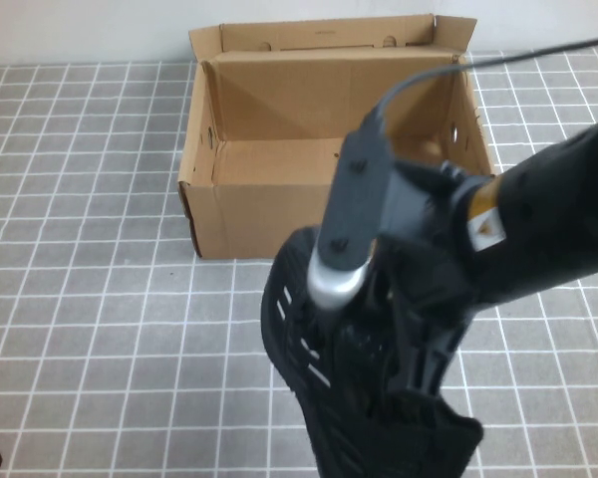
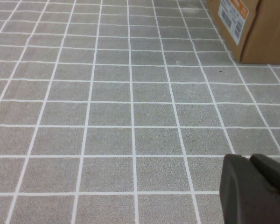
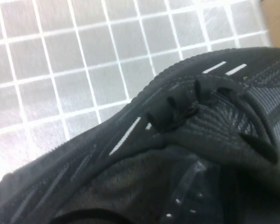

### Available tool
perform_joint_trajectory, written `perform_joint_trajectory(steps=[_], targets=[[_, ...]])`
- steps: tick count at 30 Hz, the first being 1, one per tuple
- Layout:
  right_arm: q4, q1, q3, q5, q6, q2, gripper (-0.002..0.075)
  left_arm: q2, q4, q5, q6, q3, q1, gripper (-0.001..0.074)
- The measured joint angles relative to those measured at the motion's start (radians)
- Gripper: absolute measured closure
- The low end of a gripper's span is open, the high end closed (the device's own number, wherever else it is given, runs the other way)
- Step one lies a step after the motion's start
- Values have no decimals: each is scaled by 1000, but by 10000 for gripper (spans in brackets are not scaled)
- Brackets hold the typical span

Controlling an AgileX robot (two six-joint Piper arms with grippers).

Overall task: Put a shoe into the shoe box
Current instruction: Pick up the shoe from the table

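The black mesh shoe (image 1: 304,339) with white side dashes is at the front of the high view, toe toward the open brown shoe box (image 1: 269,214) behind it. My right gripper (image 1: 414,373) reaches down from the right into the shoe's opening and is shut on the shoe's collar. The right wrist view is filled by the shoe (image 3: 200,116), its laces and dark inside. My left gripper (image 2: 248,159) hangs low over the tiled floor, shut and holding nothing, with a corner of the shoe box (image 2: 266,32) far off.
The grey tiled floor (image 1: 90,299) spreads all around the box. The box's flaps stand up and its inside holds nothing. A white and orange label (image 2: 233,16) sits on the box's side. A black cable (image 1: 429,75) runs from the right arm across the box.
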Motion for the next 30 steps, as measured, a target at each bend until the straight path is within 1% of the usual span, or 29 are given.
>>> perform_joint_trajectory(steps=[7, 14, 20, 23, 26, 29, 30], targets=[[0, 0, -77, 91, 76, -31, 732, 0, 0, 0, 0, 0, 0, 735], [0, 0, -123, 98, 103, -31, 732, 0, 0, 0, 0, 0, 0, 735], [0, 0, -127, 98, 145, -31, 732, 0, 0, 0, 0, 0, 0, 735], [0, 0, -132, 100, 169, -31, 732, 0, 12, -25, -7, 0, 0, 735], [0, 0, -159, 108, 208, -29, 732, 0, -113, -117, -76, 0, 0, 735], [-19, 0, -215, 123, 258, -10, 732, 0, -342, -213, -165, 0, 0, 735], [-29, 0, -241, 136, 277, 0, 732, 0, -391, -233, -174, 0, 0, 735]])
